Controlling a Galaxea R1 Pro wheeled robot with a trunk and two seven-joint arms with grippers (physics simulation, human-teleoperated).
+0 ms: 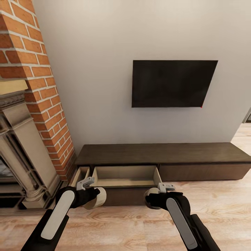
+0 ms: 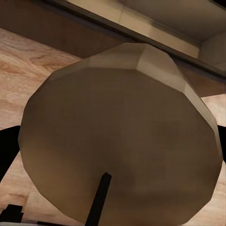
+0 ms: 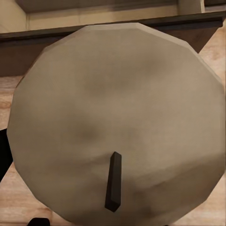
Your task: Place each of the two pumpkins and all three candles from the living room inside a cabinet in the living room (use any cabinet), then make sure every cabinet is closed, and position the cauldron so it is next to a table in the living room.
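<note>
Head view: you stand before the cabinet [image 1: 157, 157], its drawer [image 1: 125, 176] pulled open, left gripper [image 1: 91, 196] and right gripper [image 1: 153, 199] each pinching 1 of 2 candles [image 1: 98, 197]. Next, you likely reach forward and release both inside.

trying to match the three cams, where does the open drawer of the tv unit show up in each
Head view: open drawer, low centre, between the two held candles.
Left wrist view: its pale inside runs along the upper edge, behind the candle.
Right wrist view: pale inside at the top, behind the other candle.
Shared landmark: the drawer's dark front edge.
</note>
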